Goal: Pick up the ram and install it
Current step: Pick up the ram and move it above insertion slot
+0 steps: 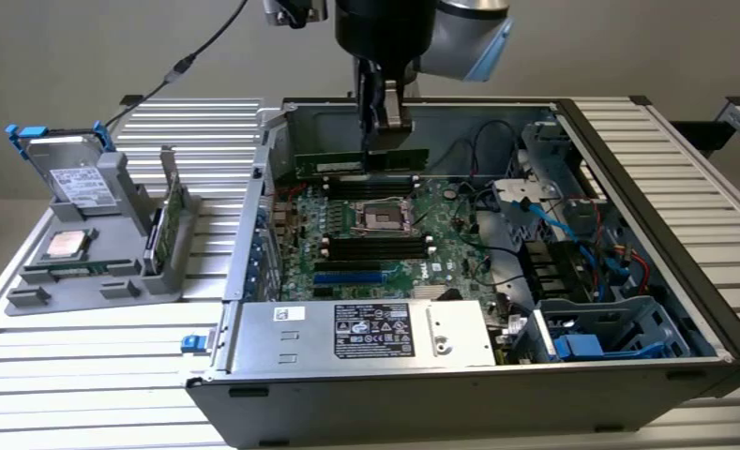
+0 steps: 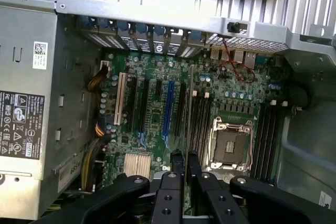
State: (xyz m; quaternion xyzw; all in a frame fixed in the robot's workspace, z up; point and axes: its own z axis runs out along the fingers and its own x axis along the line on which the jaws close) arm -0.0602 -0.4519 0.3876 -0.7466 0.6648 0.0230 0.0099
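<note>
My gripper is shut on the ram, a long green stick with black chips. It hangs level above the motherboard, inside the open computer case. It hovers high up, closer to the near memory slots, in front of the processor socket. In the wrist view the two black fingers pinch the ram, which I see edge-on as a thin line. It runs along the memory slots beside the socket.
A power supply fills the case's near side, and cables and a drive cage fill the exterior view's right. Outside, at the exterior view's left, a grey holder carries a silver processor chip, a bracketed green card and a drive.
</note>
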